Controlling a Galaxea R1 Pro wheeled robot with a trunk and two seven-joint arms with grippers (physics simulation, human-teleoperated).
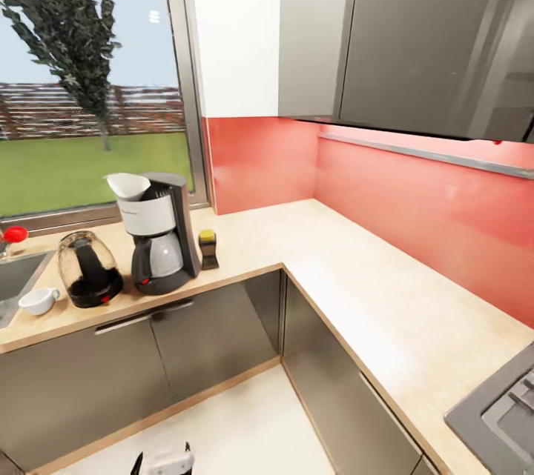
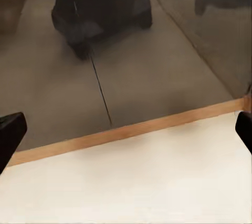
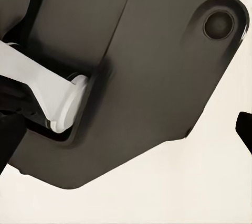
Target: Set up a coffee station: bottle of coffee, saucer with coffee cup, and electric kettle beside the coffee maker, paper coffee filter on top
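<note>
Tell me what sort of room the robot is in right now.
A home kitchen, most likely: an L-shaped beige countertop with grey base cabinets, a glossy red backsplash, and a black-and-white drip coffee maker beside a window overlooking grass.

— What sort of place is this looking like?

— A home kitchen. A pale beige L-shaped countertop (image 1: 386,297) is running along a glossy red backsplash (image 1: 415,193), with grey handle-fronted base cabinets (image 1: 133,364) sitting under it and a dark glossy wall cupboard (image 1: 415,30) hanging above.

— Anything else pointing that way?

— A black and white drip coffee maker (image 1: 159,234) is standing by a steel sink (image 1: 18,275), a grey hob (image 1: 504,408) is showing at the corner, and a tall window (image 1: 89,75) is looking onto a lawn and a tree.
</note>
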